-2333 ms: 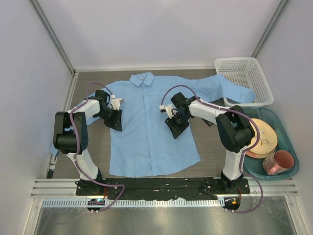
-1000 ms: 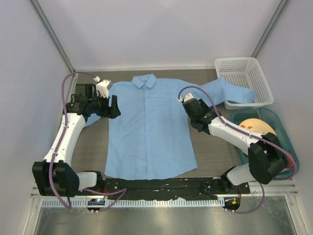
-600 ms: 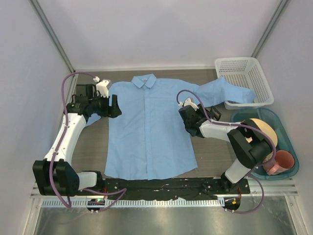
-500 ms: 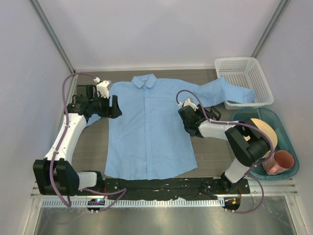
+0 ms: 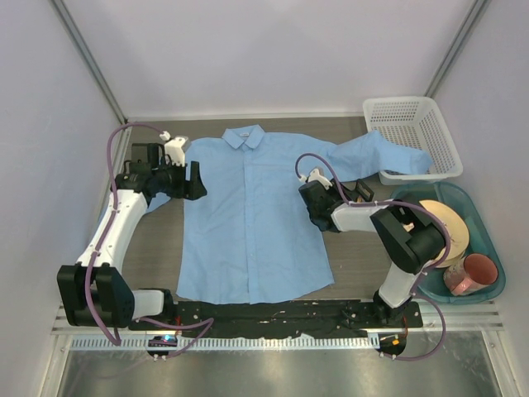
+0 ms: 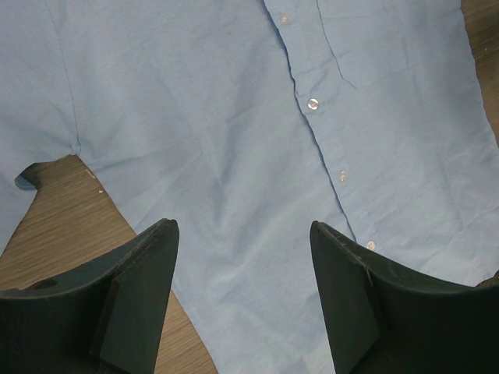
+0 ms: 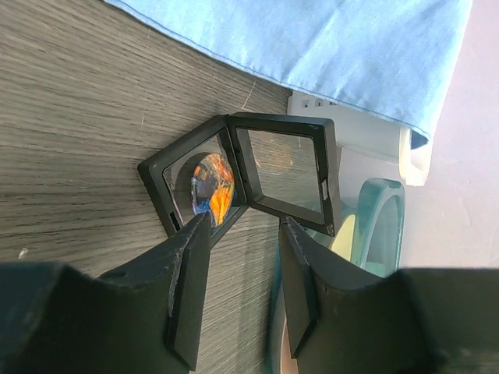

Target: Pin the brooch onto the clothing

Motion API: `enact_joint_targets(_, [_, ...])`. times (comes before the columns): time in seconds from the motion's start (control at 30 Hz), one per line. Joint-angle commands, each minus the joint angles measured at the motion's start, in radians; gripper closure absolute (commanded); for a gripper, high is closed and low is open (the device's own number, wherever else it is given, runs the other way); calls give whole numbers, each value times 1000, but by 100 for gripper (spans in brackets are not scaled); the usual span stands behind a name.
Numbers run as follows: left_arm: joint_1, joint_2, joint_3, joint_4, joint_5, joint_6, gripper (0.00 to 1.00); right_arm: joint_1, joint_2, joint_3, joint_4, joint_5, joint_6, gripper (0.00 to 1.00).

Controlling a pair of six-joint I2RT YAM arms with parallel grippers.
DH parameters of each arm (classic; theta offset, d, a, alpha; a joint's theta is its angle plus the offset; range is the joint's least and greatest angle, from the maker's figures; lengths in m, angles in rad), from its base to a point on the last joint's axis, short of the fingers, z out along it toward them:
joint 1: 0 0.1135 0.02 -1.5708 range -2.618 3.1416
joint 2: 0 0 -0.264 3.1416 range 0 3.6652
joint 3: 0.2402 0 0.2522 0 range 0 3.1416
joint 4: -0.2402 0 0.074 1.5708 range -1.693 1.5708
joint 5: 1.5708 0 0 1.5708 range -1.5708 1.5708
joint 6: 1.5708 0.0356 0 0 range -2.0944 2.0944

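The clothing (image 5: 248, 223), a light blue button-up shirt, lies spread flat on the table (image 5: 157, 248) with its collar at the far end and its front facing up. Its right sleeve stretches out toward a white mesh basket (image 5: 405, 116) and drapes over the basket's near rim. The left pincer (image 6: 243, 227) hovers above the shirt's left shoulder area with its jaws spread wide and nothing between them. The left wrist view shows the placket with its row of buttons, and bare wood beside the sleeve seam. The brooch (image 7: 210, 187), a small orange-gold disc, sits inside a small black case (image 7: 277, 123). The case lies hinged open on the table to the right of the shirt's body, just this side of the sleeve. The right pincer (image 7: 245, 220) points at the case, its jaws parted about as wide as one half of the case. Its tips are just short of the case's edge and grip nothing. A teal tub (image 5: 483, 240) at the right edge holds a pale plate (image 5: 446, 227) and a pink mug (image 5: 473, 273).
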Motion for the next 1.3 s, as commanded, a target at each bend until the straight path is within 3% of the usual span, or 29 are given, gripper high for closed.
enact_joint_targets(0.0, [0, -9, 1, 40, 16, -2, 28, 6, 19, 31, 64, 4, 4, 56])
enact_joint_targets(1.27, [0, 11, 3, 39, 20, 4, 28, -28, 97, 2, 203, 55, -67, 60])
